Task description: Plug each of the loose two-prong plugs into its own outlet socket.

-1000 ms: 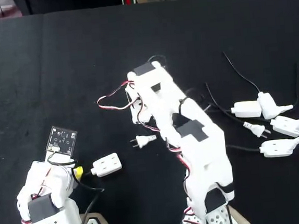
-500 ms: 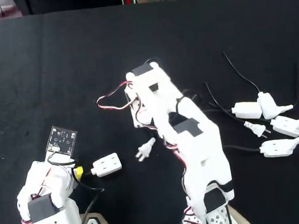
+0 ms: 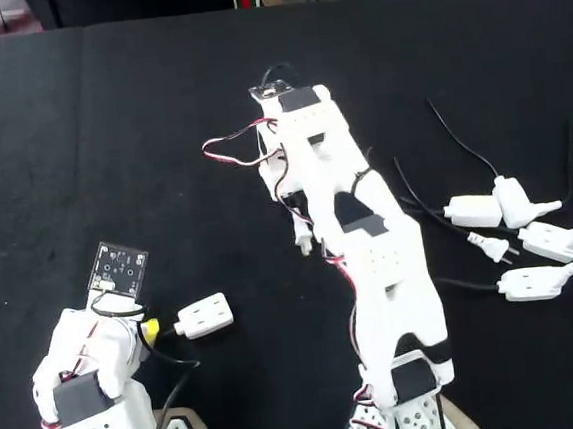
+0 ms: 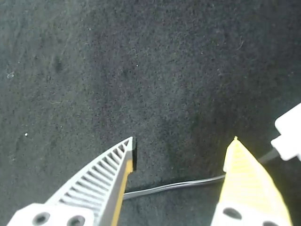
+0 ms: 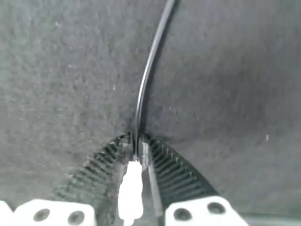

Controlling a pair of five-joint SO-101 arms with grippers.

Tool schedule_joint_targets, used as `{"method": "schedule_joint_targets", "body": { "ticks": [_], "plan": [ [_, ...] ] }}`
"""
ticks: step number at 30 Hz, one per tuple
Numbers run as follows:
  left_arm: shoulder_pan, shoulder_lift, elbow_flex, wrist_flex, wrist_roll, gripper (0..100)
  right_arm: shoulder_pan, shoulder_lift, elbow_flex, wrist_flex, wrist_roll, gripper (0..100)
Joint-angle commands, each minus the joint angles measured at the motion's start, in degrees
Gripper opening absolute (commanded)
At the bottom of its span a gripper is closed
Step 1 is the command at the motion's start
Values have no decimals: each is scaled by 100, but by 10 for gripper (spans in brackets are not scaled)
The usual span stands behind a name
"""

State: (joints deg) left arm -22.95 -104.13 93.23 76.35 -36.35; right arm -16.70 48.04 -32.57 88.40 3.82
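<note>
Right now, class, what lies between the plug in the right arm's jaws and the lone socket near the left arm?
Bare black tablecloth, as seen in the high view; the plug and the socket are well apart.

The table (image 3: 107, 110) is plain black cloth. The right arm (image 3: 381, 266) is white with black patches and red-and-white wires (image 3: 236, 149). The left gripper (image 4: 183, 146) is ribbed white on one side and yellow on the other. The right gripper (image 5: 136, 141) is ribbed black. The plug (image 5: 130, 188) is white on a black cord (image 5: 150, 61). The outlet socket (image 3: 205, 315) at 7 o'clock is white.

The outlet socket (image 4: 290, 133) (white) is cut off edgewise.
</note>
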Motion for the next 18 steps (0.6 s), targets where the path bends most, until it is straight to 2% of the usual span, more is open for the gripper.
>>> {"method": "schedule_joint_targets", "body": {
  "ticks": [1,4,7,12,18],
  "plan": [
    [13,-9,31,35,-88,303,-9,189,-585,211,659,13],
    [13,-9,31,35,-88,303,-79,426,-884,747,941,31],
    [13,-9,31,35,-88,303,-105,602,-1297,1204,976,116],
    [13,-9,31,35,-88,303,-211,708,-1420,1266,932,224],
    [13,-9,31,35,-88,303,-475,637,-1130,1284,941,250]
  ]
}}
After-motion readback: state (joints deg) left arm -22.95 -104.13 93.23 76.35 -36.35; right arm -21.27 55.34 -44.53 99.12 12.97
